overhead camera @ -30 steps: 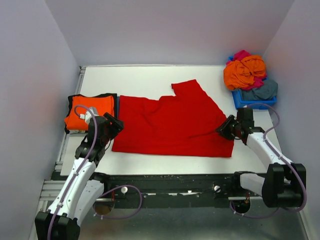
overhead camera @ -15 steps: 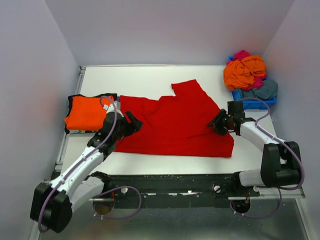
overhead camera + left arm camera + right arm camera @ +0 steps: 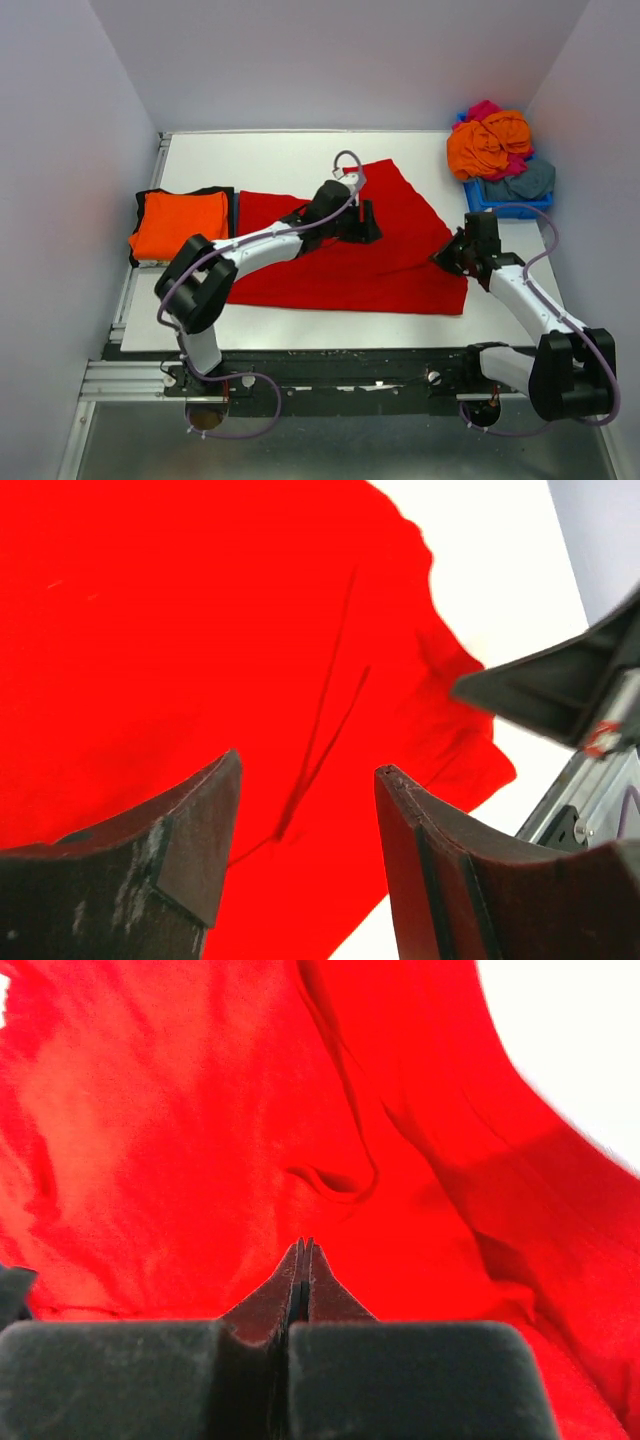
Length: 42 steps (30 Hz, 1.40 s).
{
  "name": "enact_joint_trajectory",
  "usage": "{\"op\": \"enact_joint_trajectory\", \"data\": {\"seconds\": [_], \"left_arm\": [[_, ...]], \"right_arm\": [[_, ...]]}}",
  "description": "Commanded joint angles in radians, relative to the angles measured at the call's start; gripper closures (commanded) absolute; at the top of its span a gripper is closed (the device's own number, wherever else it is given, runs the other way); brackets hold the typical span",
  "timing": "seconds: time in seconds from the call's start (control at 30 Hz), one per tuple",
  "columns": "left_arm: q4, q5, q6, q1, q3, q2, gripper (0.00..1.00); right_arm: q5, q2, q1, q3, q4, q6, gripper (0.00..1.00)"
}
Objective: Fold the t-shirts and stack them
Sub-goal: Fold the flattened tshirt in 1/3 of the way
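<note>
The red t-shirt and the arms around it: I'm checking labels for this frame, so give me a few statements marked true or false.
1. The left gripper is open above the red t-shirt. True.
2. The right gripper is wide open. False: it is shut, at the shirt's right edge.
3. A folded orange t-shirt lies on a black t-shirt at the table's left. True.
4. The blue bin is empty. False: crumpled t-shirts are piled in it.
</note>
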Motion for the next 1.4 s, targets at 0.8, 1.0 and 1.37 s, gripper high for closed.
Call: {"op": "enact_joint_trajectory", "data": {"seconds": [0.8,1.0,1.37], "left_arm": [[-0.279,0.179,0.235,-0.177,0.677,0.582,0.46],[-0.299,0.197,0.232,-0.177,0.694,0.609,0.49],[-0.263,0.262,0.202,-0.177,0.732,0.651,0.78]], "right_arm": [[0.018,0.085,0.007,-0.118,-0.053,0.069,0.99],[0.015,0.091,0.007,-0.118,-0.052,0.069,0.99],[0.011,0.088,0.007,-0.118,-0.05,0.069,0.99]]}}
